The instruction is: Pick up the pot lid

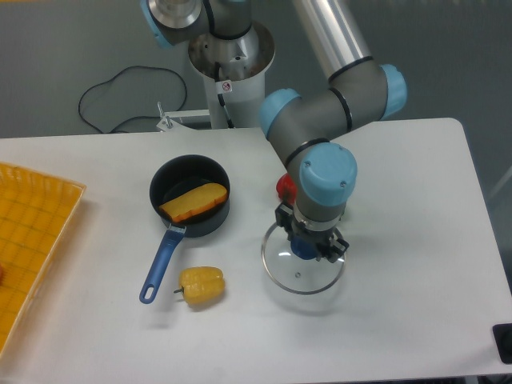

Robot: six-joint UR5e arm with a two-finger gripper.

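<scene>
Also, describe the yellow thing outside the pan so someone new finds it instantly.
Find the black pan, left of centre, then follow its blue handle down the picture. Just right of the handle lies a stubby, lumpy yellow object, perhaps a toy pepper. The other yellowish piece is longer, more orange and inside the pan.

The pan (172, 178) is showing solid black, its handle (162, 264) blue. Inside the pan, something long (194, 202) is glowing orange. Left of the pan, a crate (36, 216) is displaying a yellow grid. Right of the pan, a partly hidden object (286, 189) is looking red, as far as I can tell, and the lid (299, 278) is appearing clear, its knob (303, 248) blue.
</scene>
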